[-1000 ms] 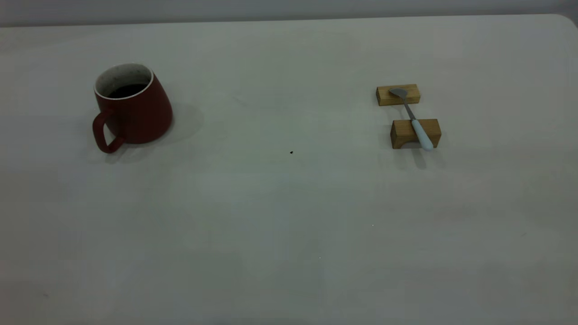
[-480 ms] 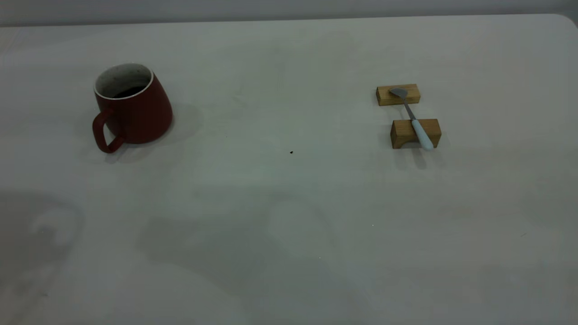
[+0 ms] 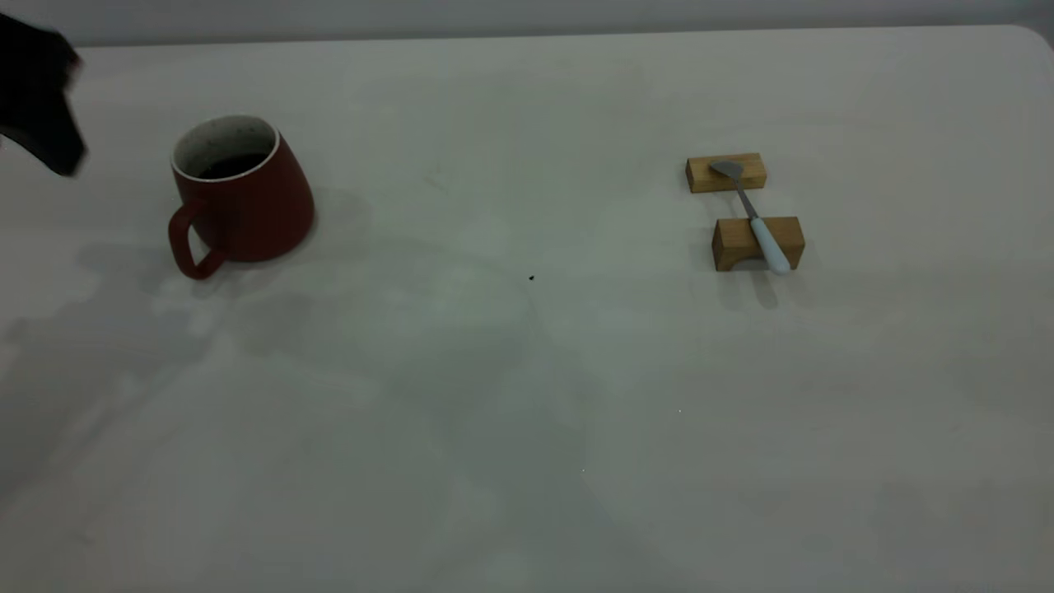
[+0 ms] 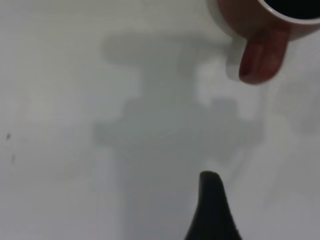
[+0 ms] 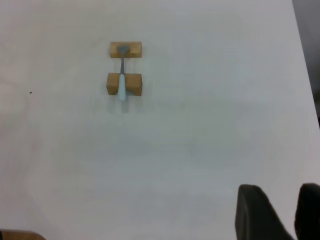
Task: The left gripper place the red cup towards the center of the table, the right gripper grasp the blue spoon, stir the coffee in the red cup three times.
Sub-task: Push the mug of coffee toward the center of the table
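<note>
Black and blurred at the exterior view's upper left edge, the left tool [image 3: 37, 99] hangs over the tabletop [image 3: 527, 395] beside the red cup [image 3: 240, 193] but apart from it, and whether its fingers are spread or pressed together cannot be told. That cup stands upright on the tabletop's left part, well away from the middle, its loop handle turned toward the camera and dark coffee [image 3: 230, 165] showing low inside the speckled white wall. Far across on the right the blue spoon [image 3: 753, 216] lies bridged over two wooden blocks [image 3: 741, 206] — its grey bowl on the farther block, its pale handle across the nearer one and jutting past it. From the left wrist view, a single dark fingertip [image 4: 212, 210] of the left tool shows above bare tabletop [image 4: 60, 75], with the cup's [image 4: 260, 30] handle and a part of its rim at the picture's edge, not touched by the finger. From the right wrist view, the right tool [image 5: 285, 212] hovers high over the tabletop [image 5: 200, 125] with two dark fingertips close side by side, a narrow gap between them, pinching nothing — the spoon [image 5: 121, 70] and its blocks [image 5: 125, 67] lie well apart from it.
</note>
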Controlling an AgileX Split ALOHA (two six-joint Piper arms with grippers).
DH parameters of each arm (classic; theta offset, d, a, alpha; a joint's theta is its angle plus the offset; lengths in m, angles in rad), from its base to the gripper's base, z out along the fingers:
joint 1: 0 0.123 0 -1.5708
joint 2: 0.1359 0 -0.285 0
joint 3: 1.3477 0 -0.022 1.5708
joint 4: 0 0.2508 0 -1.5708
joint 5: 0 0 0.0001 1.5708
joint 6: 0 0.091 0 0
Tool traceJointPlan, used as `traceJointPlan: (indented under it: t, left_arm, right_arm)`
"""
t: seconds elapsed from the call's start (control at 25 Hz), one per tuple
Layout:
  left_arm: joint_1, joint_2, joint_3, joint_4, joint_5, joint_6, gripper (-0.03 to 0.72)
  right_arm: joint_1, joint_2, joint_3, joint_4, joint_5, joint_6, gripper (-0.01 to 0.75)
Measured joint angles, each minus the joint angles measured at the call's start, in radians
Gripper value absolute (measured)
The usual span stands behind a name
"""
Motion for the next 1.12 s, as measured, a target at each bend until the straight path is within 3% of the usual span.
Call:
traceJointPlan:
  t: [0.44,0.72,0.92,1.12]
  left_arm:
    - [-0.046,0.308,-0.176,0.001,-0.069,0.084,0.606]
    - [-0.061,0.415,-0.258,0.001,-0.075,0.088,0.56]
    - [-0.061,0.444,-0.276,0.001,-0.092,0.089,0.43]
    - [-0.061,0.448,-0.276,0.001,-0.096,0.105,0.189]
  right_arm:
    - [0.0,0.0,0.0,0.0,0.0,0.0,0.237]
    - [0.0,0.0,0.0,0.0,0.0,0.0,0.237]
    - [0.0,0.0,0.0,0.0,0.0,0.0,0.237]
    - [0.0,0.0,0.0,0.0,0.0,0.0,0.237]
